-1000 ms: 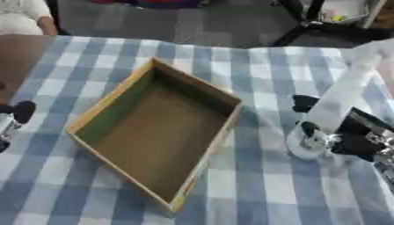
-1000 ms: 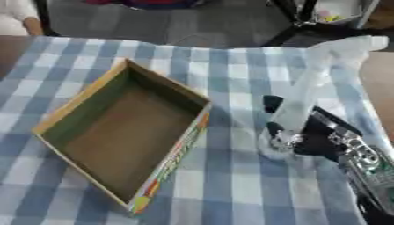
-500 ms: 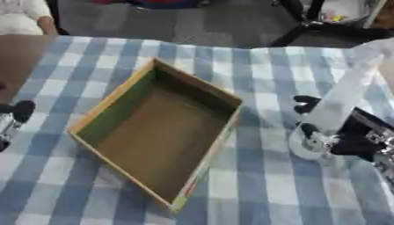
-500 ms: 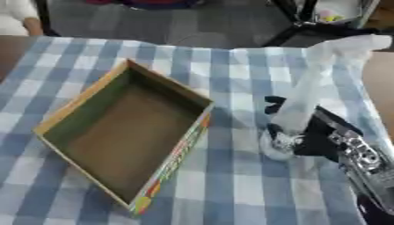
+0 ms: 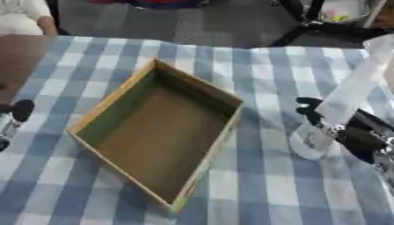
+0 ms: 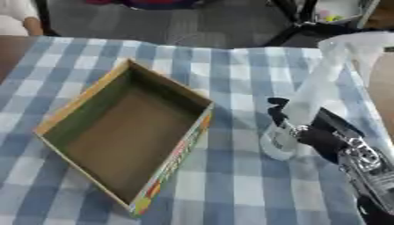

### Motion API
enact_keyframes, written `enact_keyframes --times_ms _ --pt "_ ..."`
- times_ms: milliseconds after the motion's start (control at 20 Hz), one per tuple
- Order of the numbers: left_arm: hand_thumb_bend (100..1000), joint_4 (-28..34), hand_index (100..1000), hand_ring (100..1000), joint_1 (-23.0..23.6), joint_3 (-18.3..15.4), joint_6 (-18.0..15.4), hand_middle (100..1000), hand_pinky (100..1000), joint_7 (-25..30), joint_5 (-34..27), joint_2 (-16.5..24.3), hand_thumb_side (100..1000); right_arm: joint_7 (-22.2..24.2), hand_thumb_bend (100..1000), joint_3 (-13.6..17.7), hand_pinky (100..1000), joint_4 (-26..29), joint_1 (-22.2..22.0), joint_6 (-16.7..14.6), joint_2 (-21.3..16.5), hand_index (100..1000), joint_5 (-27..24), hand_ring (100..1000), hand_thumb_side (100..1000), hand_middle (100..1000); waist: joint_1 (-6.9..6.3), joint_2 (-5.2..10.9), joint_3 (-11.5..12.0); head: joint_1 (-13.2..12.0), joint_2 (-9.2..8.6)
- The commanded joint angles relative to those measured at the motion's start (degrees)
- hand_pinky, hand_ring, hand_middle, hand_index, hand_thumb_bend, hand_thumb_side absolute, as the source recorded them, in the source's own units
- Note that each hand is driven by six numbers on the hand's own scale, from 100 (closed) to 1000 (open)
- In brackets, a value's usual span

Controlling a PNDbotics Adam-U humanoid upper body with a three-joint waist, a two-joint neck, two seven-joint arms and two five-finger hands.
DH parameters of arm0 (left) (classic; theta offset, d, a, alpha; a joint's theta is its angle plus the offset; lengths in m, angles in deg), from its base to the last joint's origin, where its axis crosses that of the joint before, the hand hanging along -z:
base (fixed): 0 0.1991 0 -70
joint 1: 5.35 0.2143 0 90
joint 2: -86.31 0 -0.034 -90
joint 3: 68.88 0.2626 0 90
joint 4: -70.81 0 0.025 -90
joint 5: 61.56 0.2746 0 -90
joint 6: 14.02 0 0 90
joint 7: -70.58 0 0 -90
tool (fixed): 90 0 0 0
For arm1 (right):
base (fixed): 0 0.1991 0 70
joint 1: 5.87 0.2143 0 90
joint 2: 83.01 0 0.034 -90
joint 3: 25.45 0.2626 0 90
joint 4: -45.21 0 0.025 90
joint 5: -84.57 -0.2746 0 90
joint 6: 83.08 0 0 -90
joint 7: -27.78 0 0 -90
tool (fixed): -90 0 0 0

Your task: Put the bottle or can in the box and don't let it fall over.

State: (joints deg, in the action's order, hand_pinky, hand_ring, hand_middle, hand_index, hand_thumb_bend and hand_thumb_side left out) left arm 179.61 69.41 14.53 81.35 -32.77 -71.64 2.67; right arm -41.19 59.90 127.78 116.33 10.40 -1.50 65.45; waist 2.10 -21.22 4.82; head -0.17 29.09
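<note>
right hand (image 6: 327,134) fingers grasping the clear bottle (image 5: 331,112) beside the box (image 5: 154,132).

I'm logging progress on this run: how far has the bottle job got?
Done: the right hand has closed on the clear bottle, whose base rests on the checked tablecloth. In hand: that grip, bottle leaning. Left: lift it into the empty cardboard box and stand it upright. The left hand idles at the table's edge.

From my seat I see a table covered with a blue-and-white checked cloth (image 5: 254,184), a strip of bare brown tabletop (image 5: 19,52) showing at its left edge. Beyond it lies grey floor (image 5: 223,22) (carpet, it seems). Black stand legs (image 5: 308,28) cross the floor at the upper right.
</note>
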Motion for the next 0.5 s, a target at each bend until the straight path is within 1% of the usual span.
enact_keyframes --times_ms 50,100,250,400,450,500 --pt "658 1.1 858 546 -0.5 -0.7 0.0 729 1000 0.2 0.1 0.8 329 0.3 100 -0.1 805 0.6 -0.1 0.4 -1.2 323 -1.1 956 336 917 -0.30 0.90 0.1 -0.1 -0.36" --pt "652 1.1 858 546 -0.5 -0.7 0.0 729 1000 0.2 0.1 0.8 328 0.4 100 -0.1 803 0.7 -0.1 0.2 -1.2 237 -1.3 952 342 904 -0.29 0.88 0.1 -0.1 -0.38" --pt "649 1.2 858 546 -0.5 -0.8 0.1 729 1000 0.2 0.1 0.8 328 0.7 100 0.0 801 0.8 0.0 -0.5 -1.3 176 -1.3 947 362 892 -0.29 0.84 0.1 -0.1 -0.30" --pt "649 1.2 858 546 -0.5 -0.8 0.1 729 1000 0.2 0.0 0.8 328 0.9 100 0.0 801 0.7 -0.1 -1.0 -1.3 176 -1.1 947 362 892 -0.29 0.83 0.1 -0.1 -0.27" --pt "643 1.2 858 546 -0.5 -0.8 0.1 729 1000 0.2 0.0 0.8 328 0.9 100 0.1 793 0.8 0.0 -1.3 -1.3 100 -1.1 938 375 857 -0.29 0.87 0.1 -0.1 -0.27" --pt "643 1.3 857 546 -0.5 -0.9 0.1 729 1000 0.2 0.0 0.8 329 0.9 100 0.1 793 1.0 0.0 -1.7 -1.5 100 -1.0 937 372 855 -0.30 0.92 0.1 -0.1 -0.26"
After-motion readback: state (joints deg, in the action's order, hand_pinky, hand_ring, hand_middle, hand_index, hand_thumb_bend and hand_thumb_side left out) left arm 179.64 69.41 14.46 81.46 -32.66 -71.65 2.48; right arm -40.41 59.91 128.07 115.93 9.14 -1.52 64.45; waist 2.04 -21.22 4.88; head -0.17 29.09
